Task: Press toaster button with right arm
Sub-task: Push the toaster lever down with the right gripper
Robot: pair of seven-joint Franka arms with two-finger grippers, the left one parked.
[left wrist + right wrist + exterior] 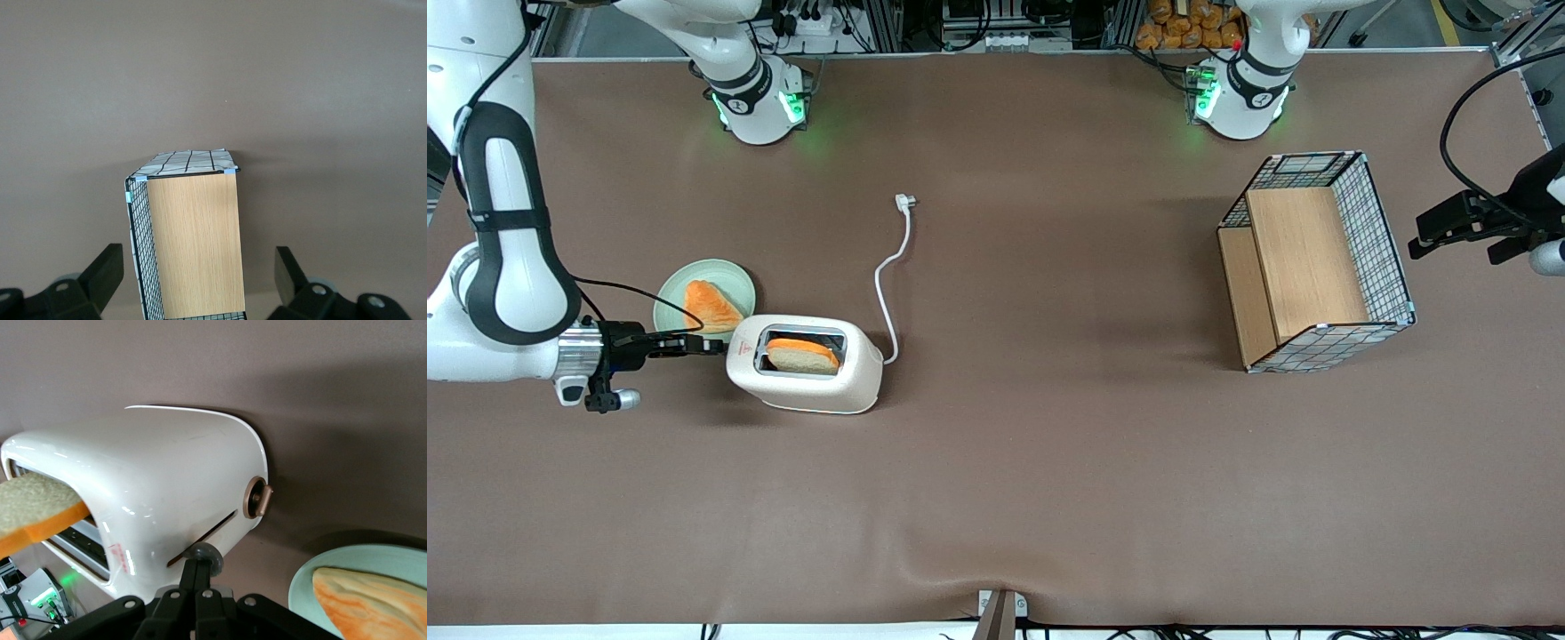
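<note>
The cream-white toaster (861, 363) lies on the brown table with a slice of bread (804, 355) in its slot. My right arm's gripper (717, 345) is at the toaster's narrow end face, on the side toward the working arm's end of the table. The fingers are shut together. In the right wrist view the fingertips (199, 565) touch the grey toaster button (209, 553), which sits on the dark slit in the toaster (167, 480) end face. A round copper dial (257, 497) is beside that slit. The bread (37, 510) sticks out of the slot.
A pale green plate (671, 289) holding an orange-crusted bread slice (710, 307) sits just beside the gripper, farther from the front camera. The toaster's white cord (889, 284) runs to a plug (905, 203). A wire-mesh wooden basket (1316, 262) stands toward the parked arm's end.
</note>
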